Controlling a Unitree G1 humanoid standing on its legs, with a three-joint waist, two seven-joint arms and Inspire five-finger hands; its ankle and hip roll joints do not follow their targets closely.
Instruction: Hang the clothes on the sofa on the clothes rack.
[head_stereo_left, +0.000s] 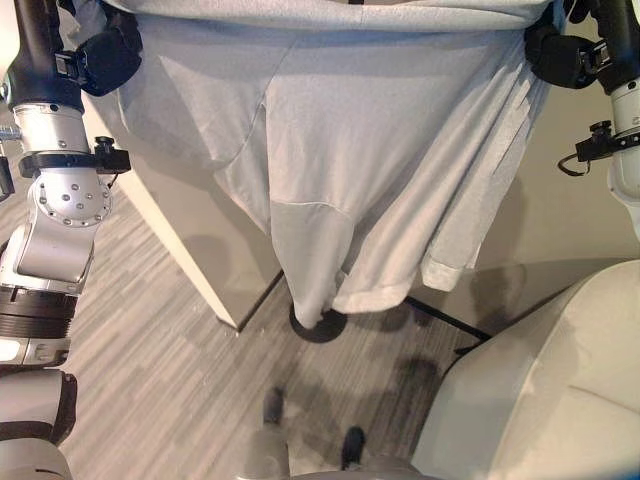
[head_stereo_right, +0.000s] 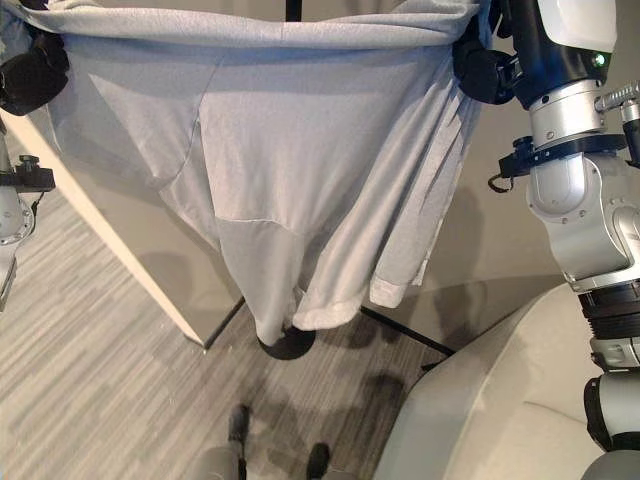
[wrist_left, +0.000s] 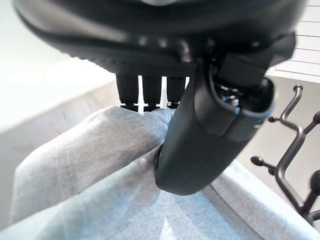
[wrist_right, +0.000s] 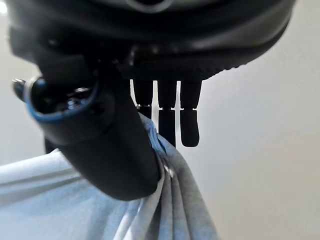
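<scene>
The shirt (head_stereo_left: 340, 150), a pale grey garment, is hanging spread wide between the two raised hands, well above the floor (head_stereo_left: 150, 380), its top edge stretched across from one hand to the other. Its sleeves and hem are drooping down toward a dark round base (head_stereo_right: 285, 345) standing on the floor just below the shirt's lowest folds. Behind the shirt a beige wall panel (head_stereo_left: 190, 240) is running down to a corner beside that base. The sofa (head_stereo_left: 550, 390), cream-coloured, is sitting to the right of the shirt and lower, well apart from the cloth.

The left hand (wrist_left: 200, 140) is pinching the shirt's left upper edge, its thumb pressing the cloth against the curled fingers (wrist_left: 142, 92). Past that hand the dark hooks of the rack (wrist_left: 295, 145) are showing just beyond the shirt's edge.

The right hand (wrist_right: 105, 145) is gripping the shirt's right upper edge, thumb clamping a bunch of folds against the fingers (wrist_right: 167, 117).
</scene>
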